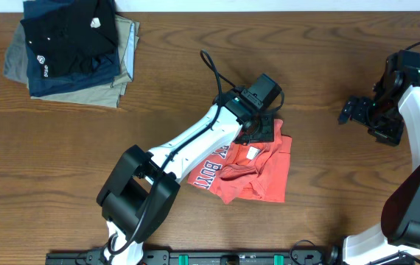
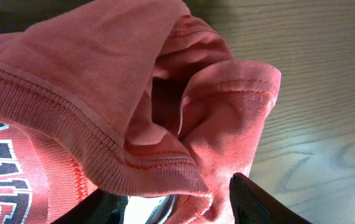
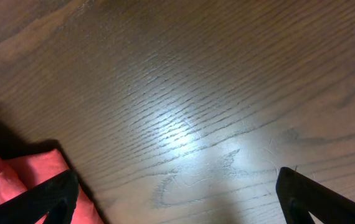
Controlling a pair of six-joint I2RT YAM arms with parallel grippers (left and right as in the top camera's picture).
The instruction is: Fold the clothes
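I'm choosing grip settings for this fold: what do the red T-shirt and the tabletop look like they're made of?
The coral-red T-shirt looks like soft, matte knit, probably cotton jersey: it has a fine fuzzy surface, a ribbed band, stitched hems and limp folds. The table looks like semi-gloss wood or wood-look laminate, with brown grain lines under a soft glare; which of the two is unclear.

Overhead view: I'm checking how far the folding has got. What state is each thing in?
Coral-red T-shirt: crumpled, loosely doubled over, not neatly folded.
Left gripper: at the shirt's far edge, jaws apart with cloth between them; grip unclear.
Right gripper: open, empty, over bare table.
Garment stack: folded, piled, black one on top.
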